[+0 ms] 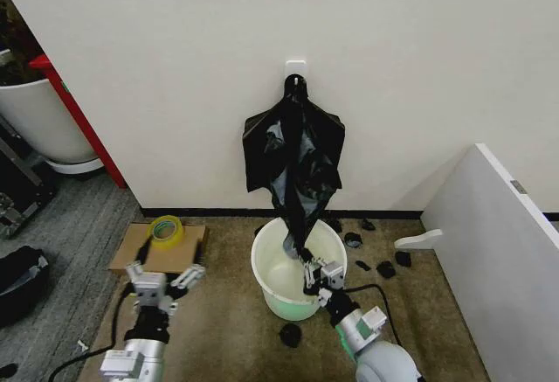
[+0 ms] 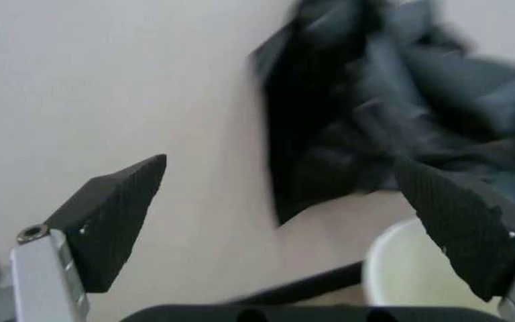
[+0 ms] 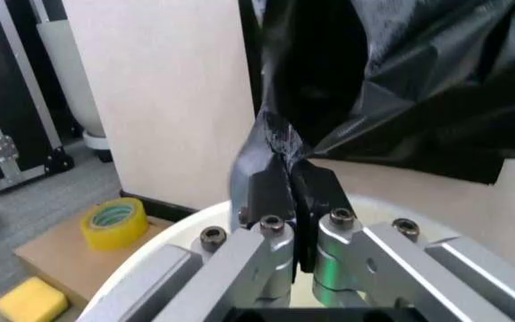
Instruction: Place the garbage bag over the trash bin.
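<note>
Brown carpet (image 1: 227, 329) is running up to a plain cream wall (image 1: 175, 67) with a dark skirting strip along its foot. Over the near rim of the trash bin (image 1: 266, 288), the right gripper (image 1: 316, 275) is pinching a thin fold of the garbage bag (image 1: 295, 159) between closed fingers; the right wrist view is showing the pads (image 3: 271, 194) pressed together on the glossy black plastic (image 3: 391, 74), with the bin's pale rim (image 3: 195, 225) curving beneath them. The bag is hanging from a small white hook (image 1: 295, 69) on the wall, spreading wide at mid-height and narrowing into a tail that is dipping inside the cream bucket; the bucket is standing on the carpet just in front of the wall, its green base facing the robot. To the left, well apart from the bin, the left gripper (image 1: 161, 279) is hovering over the carpet with its fingers spread wide and nothing between them; its wrist view is showing the two dark pads (image 2: 115, 228) apart, the bag (image 2: 365, 114) and the bin's rim (image 2: 378, 268) beyond. Beside that gripper, a flat piece of cardboard (image 1: 131, 251) is lying on the floor with a roll of yellow tape (image 1: 165, 228) on it; a yellow sponge (image 3: 29, 300) is sitting on the floor beside the cardboard. Small black scraps (image 1: 384, 268) are lying scattered right of the bin, and one more (image 1: 290, 335) is lying in front of it; a white panel (image 1: 498, 251) is standing at the right.
</note>
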### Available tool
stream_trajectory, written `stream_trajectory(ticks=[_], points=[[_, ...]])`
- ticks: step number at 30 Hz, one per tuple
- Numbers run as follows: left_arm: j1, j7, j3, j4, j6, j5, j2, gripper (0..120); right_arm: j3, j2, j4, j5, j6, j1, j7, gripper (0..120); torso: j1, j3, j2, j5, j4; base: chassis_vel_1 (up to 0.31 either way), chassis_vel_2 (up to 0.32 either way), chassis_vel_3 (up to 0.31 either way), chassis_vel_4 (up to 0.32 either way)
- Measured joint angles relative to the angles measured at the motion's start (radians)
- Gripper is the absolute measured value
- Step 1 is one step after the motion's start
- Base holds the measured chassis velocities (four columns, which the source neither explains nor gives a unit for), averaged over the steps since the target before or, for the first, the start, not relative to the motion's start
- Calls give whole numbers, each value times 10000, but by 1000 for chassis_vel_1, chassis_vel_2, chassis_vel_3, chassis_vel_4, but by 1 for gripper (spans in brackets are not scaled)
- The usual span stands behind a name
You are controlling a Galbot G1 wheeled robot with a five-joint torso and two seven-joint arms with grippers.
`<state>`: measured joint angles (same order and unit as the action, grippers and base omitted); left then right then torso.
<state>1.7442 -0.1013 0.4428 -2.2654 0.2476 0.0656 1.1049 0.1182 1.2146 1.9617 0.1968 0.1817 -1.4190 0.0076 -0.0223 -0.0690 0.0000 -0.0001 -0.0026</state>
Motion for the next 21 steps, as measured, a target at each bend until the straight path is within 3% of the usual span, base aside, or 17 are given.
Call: stream_trajectory(ticks=[8,14,21], points=[[-2516,262,-944,32,-1079,1487,-2328,99,-81,296,-64,-980,156,22,-12,0,-1,0,0,-1,-5,0,0,0,0],[-3510,66,-1401,126,-1634,2353,-3094,99,-408,413,-303,-1156,174,215,-59,0,-1,-1,0,3,3,0,0,0,0],[-4995,-327,-2847,653,-2209,2559,-3254,97,-307,666,-328,-1353,205,146,-91,0,-1,0,0,1,4,0,0,0,0]])
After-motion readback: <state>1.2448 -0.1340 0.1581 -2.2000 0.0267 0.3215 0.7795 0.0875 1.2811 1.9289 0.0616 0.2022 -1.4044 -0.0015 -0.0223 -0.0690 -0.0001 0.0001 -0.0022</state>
